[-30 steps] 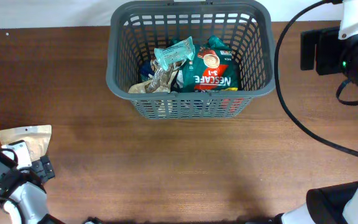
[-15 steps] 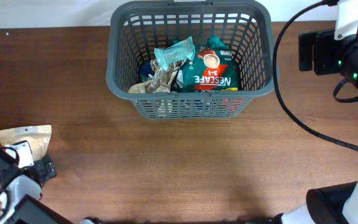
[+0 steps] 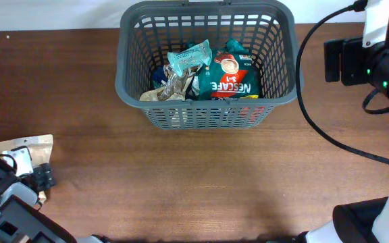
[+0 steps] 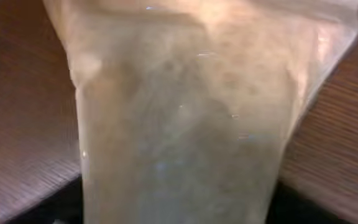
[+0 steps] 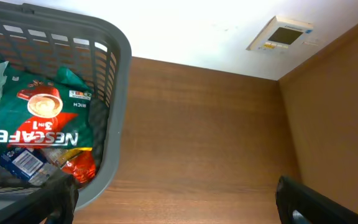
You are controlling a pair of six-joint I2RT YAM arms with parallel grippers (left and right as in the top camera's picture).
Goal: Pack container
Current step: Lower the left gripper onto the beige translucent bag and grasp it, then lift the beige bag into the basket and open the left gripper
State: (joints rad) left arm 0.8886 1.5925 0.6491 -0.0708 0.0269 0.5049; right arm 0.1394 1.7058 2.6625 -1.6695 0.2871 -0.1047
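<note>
The dark grey slotted container stands at the far middle of the table. It holds a green Nescafe packet, a pale teal packet and other packets. The container's rim and the Nescafe packet also show in the right wrist view. My left gripper is at the near left edge, closing on a tan packet, which fills the left wrist view between dark jaws. My right gripper hangs right of the container, open and empty.
Brown wooden table. A black cable loops over the table's right side. A white wall with a small control panel lies behind the table, with a wooden side panel to the right.
My left gripper has come down a little and begun to close on the tan packet, which shifted only slightly. The right arm has barely moved.
</note>
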